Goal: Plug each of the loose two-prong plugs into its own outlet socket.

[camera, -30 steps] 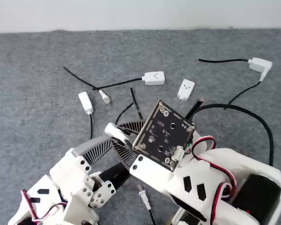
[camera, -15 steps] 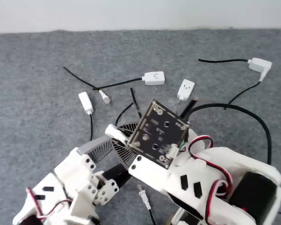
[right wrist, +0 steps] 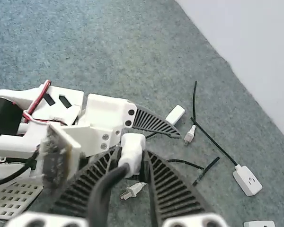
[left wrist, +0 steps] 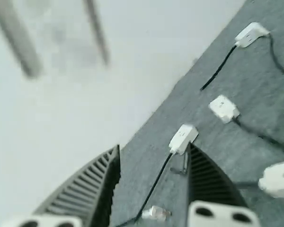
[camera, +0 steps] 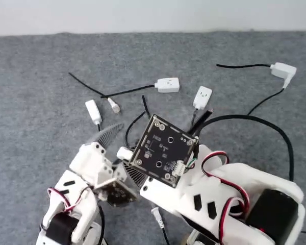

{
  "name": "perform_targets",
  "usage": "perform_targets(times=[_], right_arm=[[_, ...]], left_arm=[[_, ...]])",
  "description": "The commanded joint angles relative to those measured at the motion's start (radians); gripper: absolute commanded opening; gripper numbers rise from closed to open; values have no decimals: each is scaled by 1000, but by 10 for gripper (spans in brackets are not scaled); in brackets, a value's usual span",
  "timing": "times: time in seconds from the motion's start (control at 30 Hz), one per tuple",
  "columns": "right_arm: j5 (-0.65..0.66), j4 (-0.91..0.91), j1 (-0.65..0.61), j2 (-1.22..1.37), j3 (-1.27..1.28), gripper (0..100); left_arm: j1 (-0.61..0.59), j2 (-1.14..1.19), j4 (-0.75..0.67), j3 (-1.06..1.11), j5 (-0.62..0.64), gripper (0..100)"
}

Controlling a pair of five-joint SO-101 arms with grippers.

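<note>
Right gripper (right wrist: pixel 131 160): its jaws are pinching a white piece (right wrist: pixel 132 144) on the thick cable (camera: pixel 275 127), near the middle of the carpet (camera: pixel 41 76). I cannot tell whether the piece is a plug or a socket.
Left gripper (left wrist: pixel 154 150): its jaws are standing spread with nothing between them, just left of the right gripper.
Done: I am judging nothing plugged in. The left socket (camera: pixel 168 84) and the middle socket (camera: pixel 202 97) are lying far from the arms with empty faces.
Unclear: the far-right socket (camera: pixel 282 70) is sitting well apart, and its face is too small to read.
Left to do: a small plug (camera: pixel 113 105) is lying loose beside a white block (camera: pixel 93 111), and a near plug (camera: pixel 155 214) is lying between the arms. Each is waiting for a socket.
In the way: thin black leads are crossing between the plugs and sockets, and the two arms are crowding each other.
</note>
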Motion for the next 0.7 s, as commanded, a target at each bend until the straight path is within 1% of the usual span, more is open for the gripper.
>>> perform_targets(times=[0.0,0.1,0.17,0.33,0.5,0.6,0.67], right_arm=[[17,-1,21,-1,-6,8],[18,-22,111,-1,2,8],[52,-50,200,-1,35,8],[118,-177,426,1,215,8],[144,-334,590,1,400,8],[144,-423,661,8,479,8],[144,-463,700,42,508,8]], left_arm=[[-81,-12,5,27,40,218],[-130,-12,3,53,109,219],[-167,-12,-11,62,143,219],[-262,-11,-51,70,210,220],[-279,-11,-103,137,221,220],[-285,-11,-114,150,221,220],[-311,-11,-115,151,235,220]])
